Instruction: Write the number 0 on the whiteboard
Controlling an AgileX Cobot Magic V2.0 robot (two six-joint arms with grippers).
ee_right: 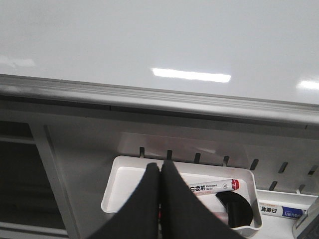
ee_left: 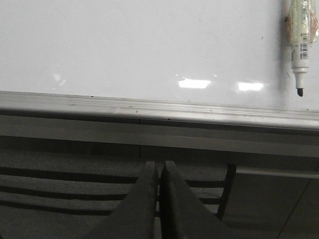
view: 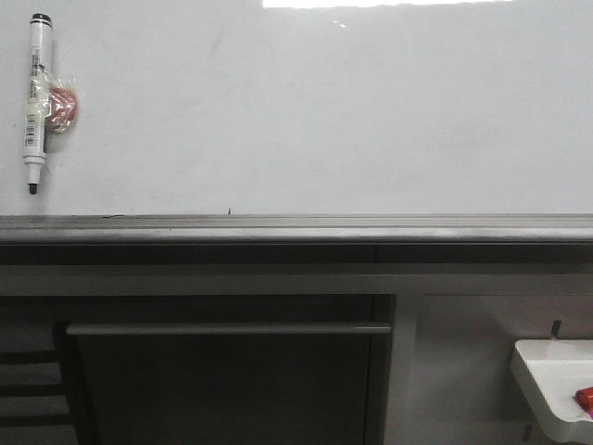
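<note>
At far left of the front view, a black-capped marker pen hangs upright on the whiteboard, tip down, with clear tape and a red-orange lump fixed to its right side. The left wrist view shows the same pen, its uncapped black tip just above the board's lower edge.

The whiteboard fills the upper half of the scene: plain, glossy and white, with faint grey smudges and light reflections. No drawn loop can be made out on it; only a tiny dark tick shows at its lower edge, left of centre. Most of the board's face is bare to the right of the pen.

A grey metal ledge runs the full width below the board; beneath it are a dark frame and a horizontal bar.

At lower right, a small white tray hangs on a slotted panel; the right wrist view shows a red-capped marker and a black object lying in it.

The left gripper has its fingers pressed together, holding nothing, below the ledge. The right gripper, fingers likewise pressed together, sits over the tray.
</note>
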